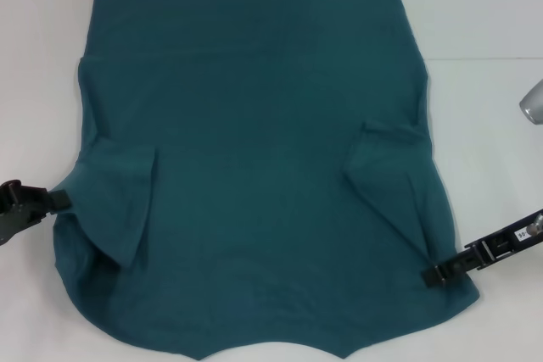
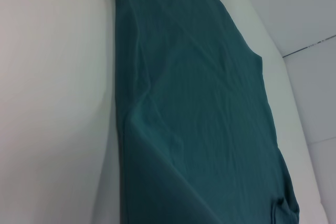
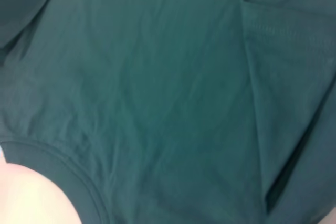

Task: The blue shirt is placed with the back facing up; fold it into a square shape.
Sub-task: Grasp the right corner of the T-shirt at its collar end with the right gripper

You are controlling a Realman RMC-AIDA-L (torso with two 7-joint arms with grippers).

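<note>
My left gripper (image 1: pixel 59 199) and right gripper (image 1: pixel 434 275) sit at the blue shirt (image 1: pixel 254 125) edges (jaw state unclear). Soft, limp cotton; I'd pinch folded side edges.

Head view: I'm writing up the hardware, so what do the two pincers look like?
Both are black and blocky. The left pincer shows a dark angular bracket behind a short squared tip. The right pincer is a slim black bar with silvery metal fittings and a small white label farther up. No cables show. Both meet the blue shirt.
</note>
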